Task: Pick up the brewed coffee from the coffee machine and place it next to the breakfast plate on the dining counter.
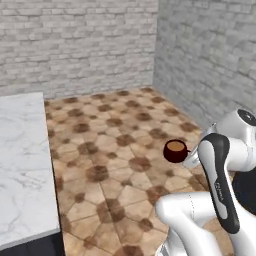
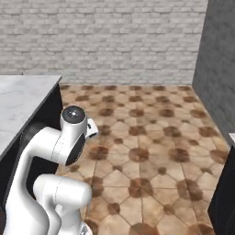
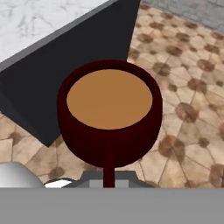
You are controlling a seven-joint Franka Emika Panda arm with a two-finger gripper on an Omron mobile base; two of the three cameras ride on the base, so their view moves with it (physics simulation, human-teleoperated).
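Observation:
The brewed coffee (image 1: 175, 150) is a dark red mug full of brown liquid, held upright in the air above the tiled floor. My gripper (image 1: 190, 158) is shut on its side handle; in the hand view the mug (image 3: 109, 113) sits close ahead with the handle (image 3: 108, 162) running down into the gripper. The dining counter (image 1: 22, 165), white marble over a dark base, lies to the left of the mug, with its corner (image 3: 48, 26) just beyond the mug in the hand view. The coffee machine and the breakfast plate are out of view.
Brown patterned floor tiles (image 1: 115, 130) stretch to grey brick walls (image 1: 80, 45) behind and to the right. A dark cabinet edge (image 2: 226, 193) stands at the right of the right base view. The counter's marble top (image 2: 23, 98) runs along the left.

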